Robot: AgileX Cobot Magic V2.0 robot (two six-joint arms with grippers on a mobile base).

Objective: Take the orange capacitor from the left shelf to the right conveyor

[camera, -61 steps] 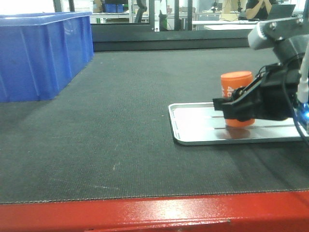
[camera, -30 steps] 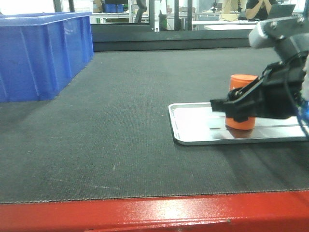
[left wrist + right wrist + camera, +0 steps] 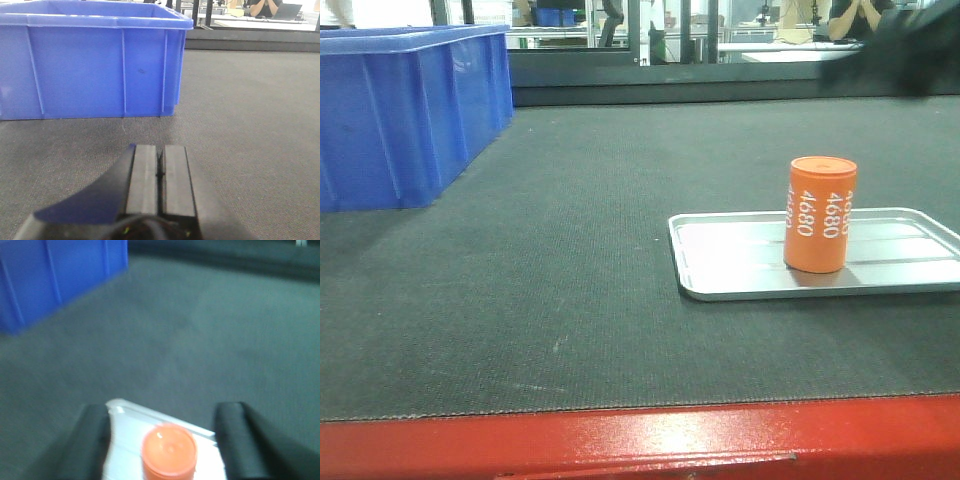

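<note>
The wide dark grey textured fabric belt of the conveyor fills most of the scene, with its glossy red metal frame edge running along the near side. On the far left of the belt stands one large blue plastic bin with ribbed walls; the views do not look down into it, so its contents cannot be told. On the right, resting flat on the belt, lies one shallow silver metal tray with a raised rim. It holds a single thing: the small orange cylindrical capacitor, upright on its end, white "4680" printed down its side, standing toward the tray's right half and nearer its front rim. Open belt separates bin and tray, and both lie well apart.

The left gripper sits low over the belt, facing the blue bin's near wall; its two flat grey pads are pressed together with only a hairline seam between them and nothing held.

The right gripper hangs above the tray, blurred; its two dark fingers are spread wide, one on each side of the capacitor's round orange top, with clear gaps and no contact. In the front view only a dark blur shows at the far upper right.
</note>
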